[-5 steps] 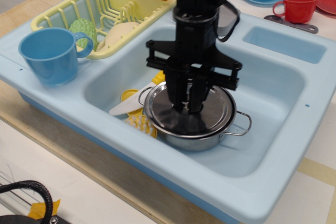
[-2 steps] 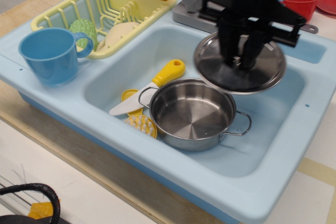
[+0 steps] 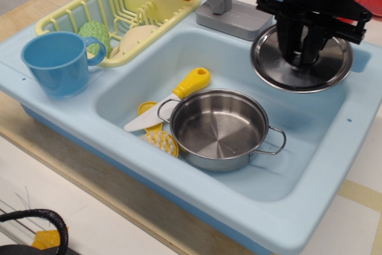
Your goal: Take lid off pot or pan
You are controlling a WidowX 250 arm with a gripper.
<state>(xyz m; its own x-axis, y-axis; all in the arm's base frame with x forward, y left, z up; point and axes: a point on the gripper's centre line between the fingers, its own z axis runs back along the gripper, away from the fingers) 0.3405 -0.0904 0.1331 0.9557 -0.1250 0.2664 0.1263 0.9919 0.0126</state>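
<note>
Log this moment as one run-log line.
tool: shut on lid | lid: lifted, over sink's back right | pot: open, empty, in sink

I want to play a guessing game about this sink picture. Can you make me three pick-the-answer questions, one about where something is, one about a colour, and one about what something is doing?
1. Where is the pot?
A. in the sink basin
B. in the yellow rack
C. on the floor

2. What colour is the knife handle?
A. green
B. yellow
C. black

3. What is the lid doing?
A. covering the pot
B. lying in the rack
C. held up by the robot hand

Answers: 1 A, the pot stands on the basin floor beside the knife. 2 B, the handle is bright yellow. 3 C, the hand grips the lid at its centre, up and to the right of the open pot.
</note>
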